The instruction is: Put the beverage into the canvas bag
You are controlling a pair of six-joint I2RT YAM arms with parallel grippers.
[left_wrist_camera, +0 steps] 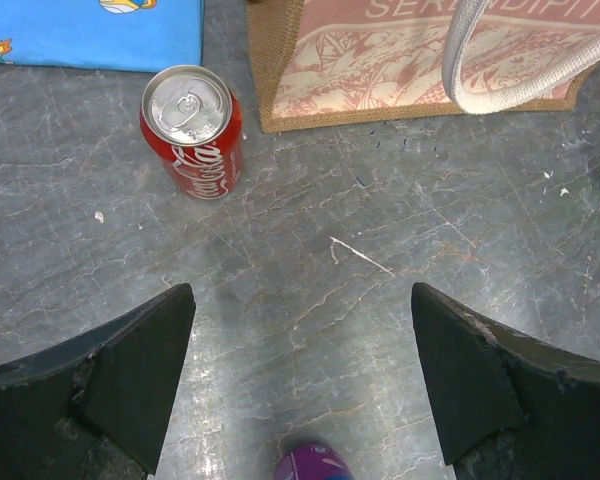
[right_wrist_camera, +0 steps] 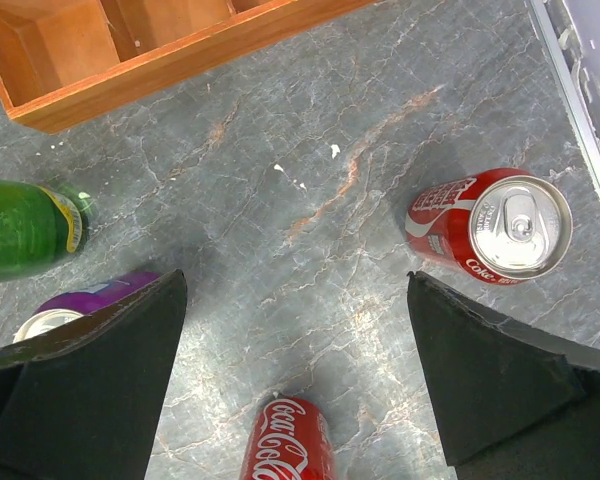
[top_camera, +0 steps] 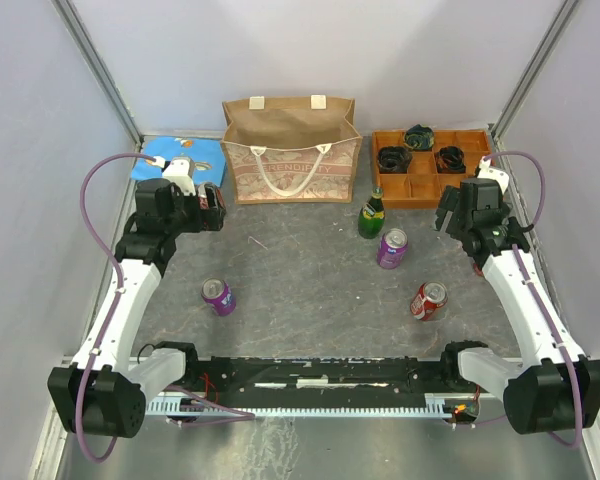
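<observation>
The tan canvas bag [top_camera: 290, 150] stands open at the back centre, and its patterned front and rope handle show in the left wrist view [left_wrist_camera: 380, 60]. Beverages on the table: a green bottle [top_camera: 371, 215], a purple can [top_camera: 391, 248], three red cola cans [top_camera: 428, 300] and a second purple can [top_camera: 218, 296]. My left gripper [top_camera: 216, 210] is open and empty left of the bag. An upright red cola can [left_wrist_camera: 192, 130] stands ahead of its open fingers [left_wrist_camera: 300, 300]. My right gripper [top_camera: 446, 215] is open and empty [right_wrist_camera: 296, 280], with one cola can [right_wrist_camera: 500, 228] to its right and another [right_wrist_camera: 285, 440] below it.
A wooden compartment tray [top_camera: 430, 185] with dark coiled items sits at the back right, and its edge shows in the right wrist view [right_wrist_camera: 130, 70]. A flat blue packet [top_camera: 175, 158] lies at the back left. White walls close in the table's sides and back.
</observation>
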